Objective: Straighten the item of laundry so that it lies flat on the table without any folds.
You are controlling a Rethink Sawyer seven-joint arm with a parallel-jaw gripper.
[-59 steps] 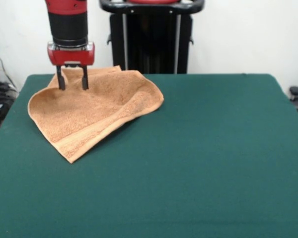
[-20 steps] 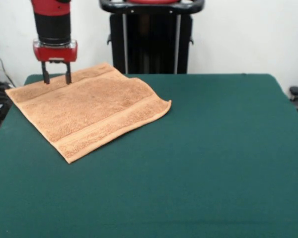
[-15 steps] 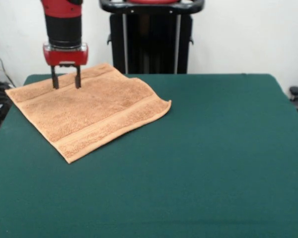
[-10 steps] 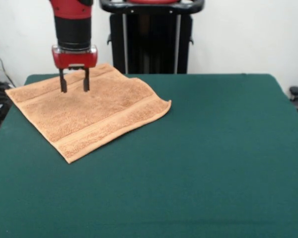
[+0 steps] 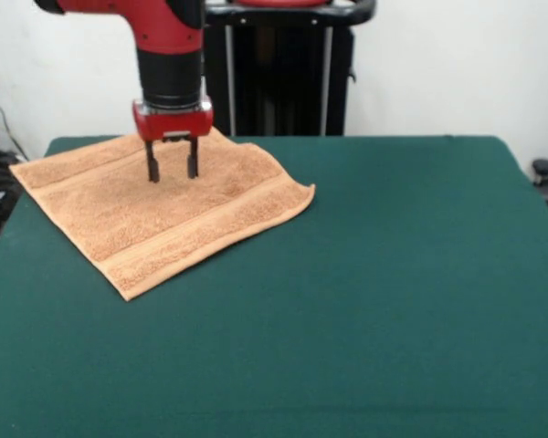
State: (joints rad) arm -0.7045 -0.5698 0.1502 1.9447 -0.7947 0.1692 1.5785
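- The red and black arm (image 5: pixel 164 46) comes down from the upper left, its last segment vertical.
- The claw (image 5: pixel 172 169) points straight down.
- Its two dark fingers (image 5: pixel 152 168) are parted, with nothing between them.

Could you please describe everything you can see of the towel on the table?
The towel is a tan-orange terry cloth, roughly square, with woven border bands near two opposite edges. It lies spread open and nearly flat on the dark green table, turned diagonally, at the far corner on the picture's left. Its corner on the picture's right curls up slightly. The open gripper is above its far part; whether the tips touch the cloth cannot be told.
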